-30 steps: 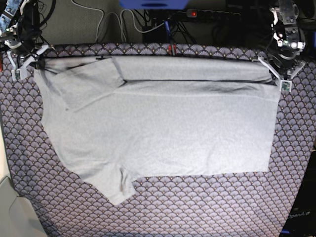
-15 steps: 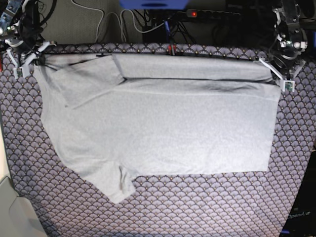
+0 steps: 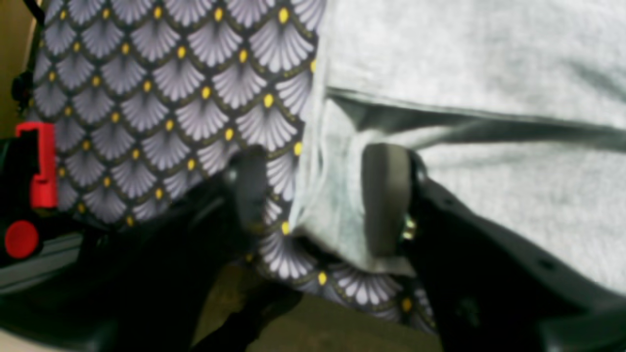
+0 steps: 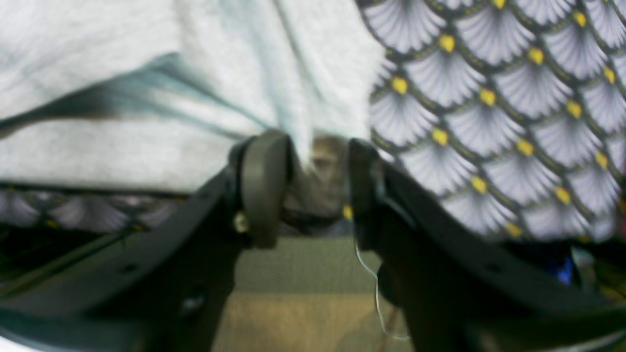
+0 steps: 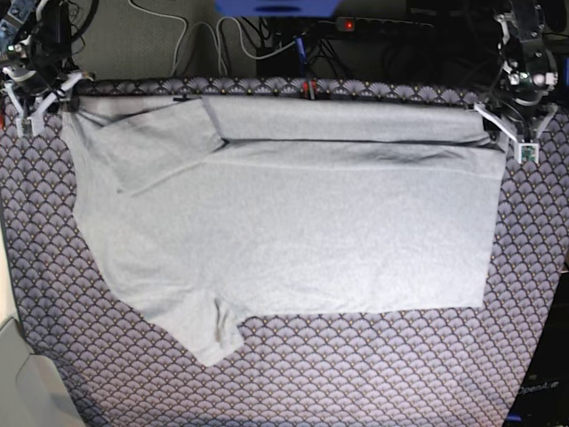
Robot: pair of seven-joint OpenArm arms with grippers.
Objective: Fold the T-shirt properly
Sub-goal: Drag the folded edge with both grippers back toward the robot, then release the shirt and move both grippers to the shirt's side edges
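Since earlier: both pincers, left [image 5: 514, 133] and right [image 5: 40, 100], spread, releasing T-shirt [image 5: 293, 213]; far edge lies folded flat on bench [image 5: 356, 374].

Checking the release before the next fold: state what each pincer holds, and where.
Nothing is held. Both the left pincer and the right pincer stand open at the T-shirt's far folded edge, cloth loose between them.

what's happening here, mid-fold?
Yes. Two arms are folding a grey T-shirt on a scallop-patterned tablecloth. The far long edge is already folded over toward the middle, and one sleeve lies folded onto the body at the right arm's end. Both claws sit at the far corners with jaws apart: the left claw straddles the shirt's corner edge, and the right claw has cloth between its pads but isn't clamping it. The near sleeve is still unfolded.
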